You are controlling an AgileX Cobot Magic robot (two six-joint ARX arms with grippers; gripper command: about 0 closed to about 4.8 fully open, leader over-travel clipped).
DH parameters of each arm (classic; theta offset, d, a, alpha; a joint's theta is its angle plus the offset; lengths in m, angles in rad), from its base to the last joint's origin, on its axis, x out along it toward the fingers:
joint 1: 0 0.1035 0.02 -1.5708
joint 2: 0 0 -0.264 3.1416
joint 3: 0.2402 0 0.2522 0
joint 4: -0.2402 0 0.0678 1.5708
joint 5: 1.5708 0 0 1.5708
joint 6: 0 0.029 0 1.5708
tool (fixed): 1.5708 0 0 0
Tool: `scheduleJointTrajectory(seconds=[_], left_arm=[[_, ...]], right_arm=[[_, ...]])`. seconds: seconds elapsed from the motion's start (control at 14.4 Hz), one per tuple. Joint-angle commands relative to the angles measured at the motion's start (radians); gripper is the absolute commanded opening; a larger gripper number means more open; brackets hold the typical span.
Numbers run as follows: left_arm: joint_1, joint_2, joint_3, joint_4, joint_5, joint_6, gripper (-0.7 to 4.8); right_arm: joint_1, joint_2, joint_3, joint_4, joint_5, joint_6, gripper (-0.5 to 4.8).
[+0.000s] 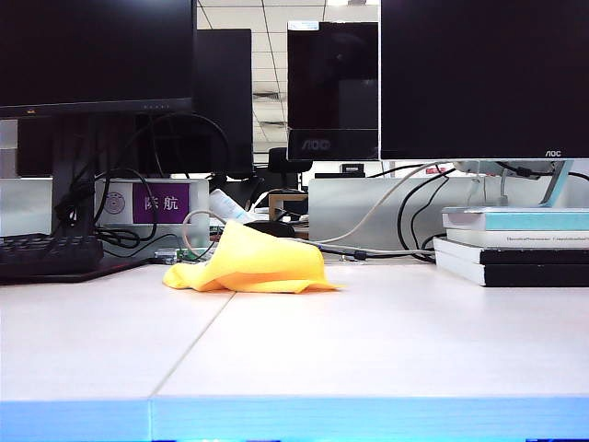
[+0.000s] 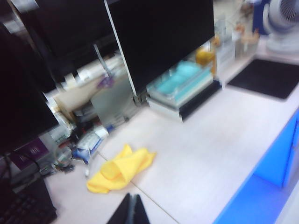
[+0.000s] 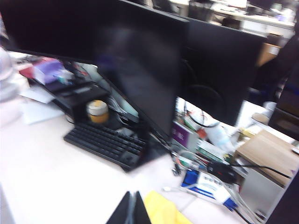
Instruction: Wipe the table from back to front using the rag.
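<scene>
Fingers on both arms are sitting pressed together, holding nothing: left gripper and right gripper are hanging above the tabletop, neither showing in the exterior view. Monitors are standing along the back. Rag is lying crumpled near the back, left of centre, beside the keyboard.

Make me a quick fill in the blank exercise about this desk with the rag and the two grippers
1. The rag lying on the table is coloured ____.
2. Both the left gripper and the right gripper have their jaws ____.
3. The rag lies bunched near the table's ____ edge, by the monitors.
4. The books sit stacked under the ____ monitor.

Missing words: yellow; shut; back; right
</scene>
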Motion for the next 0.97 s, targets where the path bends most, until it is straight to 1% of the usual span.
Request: scheduleJointTrajectory(seconds=[0.07, 0.14, 0.21, 0.28, 0.35, 0.42, 0.49, 0.56, 0.63, 0.7, 0.76, 0.83, 0.9, 0.97], left_arm=[[0.0, -0.135, -0.107, -0.005, -0.019, -0.104, -0.06], [0.029, -0.271, -0.299, -0.002, -0.013, -0.169, -0.06], [0.074, -0.364, -0.49, 0.062, -0.006, -0.167, -0.06], [0.101, -0.424, -0.623, 0.152, 0.048, -0.172, -0.06], [0.149, -0.503, -0.803, 0.309, 0.132, -0.212, -0.06], [0.225, -0.601, -1.051, 0.534, 0.139, -0.274, -0.06], [0.314, -0.674, -1.308, 0.77, 0.134, -0.343, -0.06], [0.336, -0.679, -1.372, 0.83, 0.127, -0.372, -0.06], [0.367, -0.675, -1.468, 0.912, 0.085, -0.429, -0.06], [0.382, -0.673, -1.529, 0.96, 0.034, -0.48, -0.06], [0.389, -0.673, -1.593, 1.012, -0.045, -0.535, -0.06], [0.386, -0.672, -1.672, 1.098, -0.074, -0.563, -0.06], [0.385, -0.672, -1.737, 1.149, -0.076, -0.552, -0.06], [0.385, -0.672, -1.765, 1.151, -0.101, -0.525, -0.06]], right_arm=[[0.0, -0.025, 0.003, 0.012, -0.036, 0.01, -0.01], [0.0, -0.025, 0.003, 0.012, -0.054, 0.01, -0.01], [0.0, -0.024, 0.0, 0.012, -0.054, 0.01, -0.01], [0.0, -0.024, 0.0, 0.012, -0.054, 0.01, -0.01], [0.0, -0.024, 0.0, 0.012, -0.054, 0.01, -0.01], [0.0, -0.024, -0.005, 0.012, -0.055, 0.01, -0.01], [0.001, -0.024, -0.019, 0.012, -0.101, 0.011, -0.01], [0.001, -0.024, -0.019, 0.012, -0.108, 0.011, -0.01], [0.001, -0.024, -0.019, 0.012, -0.122, 0.011, -0.01], [0.001, -0.025, -0.018, 0.012, -0.132, 0.011, -0.01], [0.001, -0.025, -0.018, 0.012, -0.15, 0.011, -0.01], [0.001, -0.025, -0.018, 0.012, -0.158, 0.011, -0.01], [0.001, -0.025, -0.018, 0.012, -0.156, 0.011, -0.01], [0.001, -0.027, -0.018, 0.012, -0.154, 0.011, -0.01]])
